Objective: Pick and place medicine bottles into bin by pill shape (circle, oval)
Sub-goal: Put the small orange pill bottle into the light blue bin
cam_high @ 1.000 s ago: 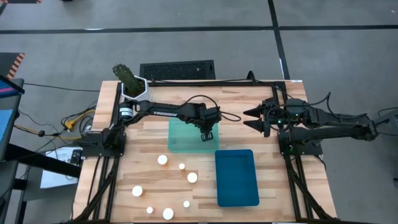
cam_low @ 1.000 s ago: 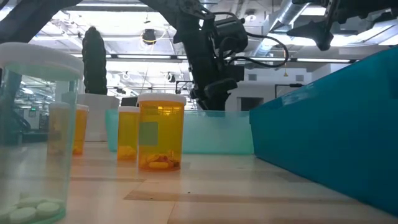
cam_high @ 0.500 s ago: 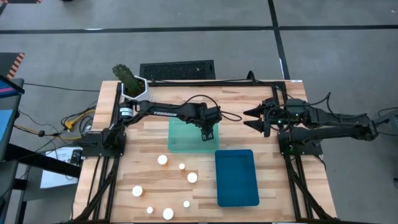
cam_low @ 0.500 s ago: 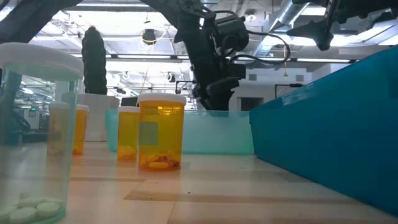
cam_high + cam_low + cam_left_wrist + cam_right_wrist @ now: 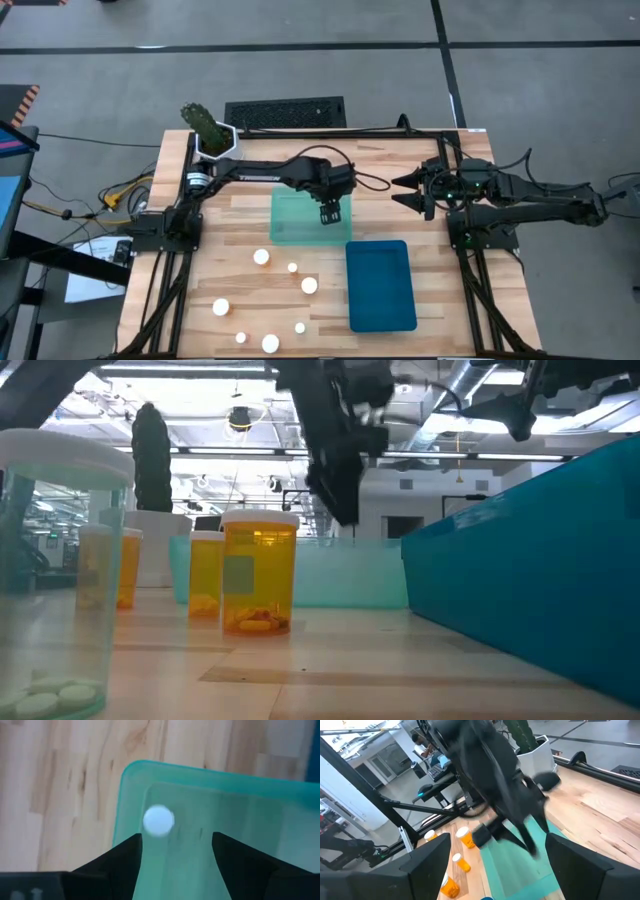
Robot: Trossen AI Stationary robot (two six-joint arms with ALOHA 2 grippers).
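Directly above the pale green tray, the left gripper hangs with its two dark fingers spread apart and nothing between them; in the left wrist view a single white-capped bottle stands inside the tray near one rounded corner, free of the fingers. Across the table the right gripper waits over bare boards beside the tray, its fingers parted and holding nothing. Just next to the green tray, toward the front of the table, lies the darker blue tray, and nothing shows inside it from above. On the wooden table seven more bottles stand scattered in a loose cluster at the front left, outside both trays, their white caps showing from above; in the low view the nearest one is clear and those behind it are orange, with pills at the bottom. A white pot with a cactus sits at the back left corner. By this count one bottle is sorted and seven are left to pick up and place
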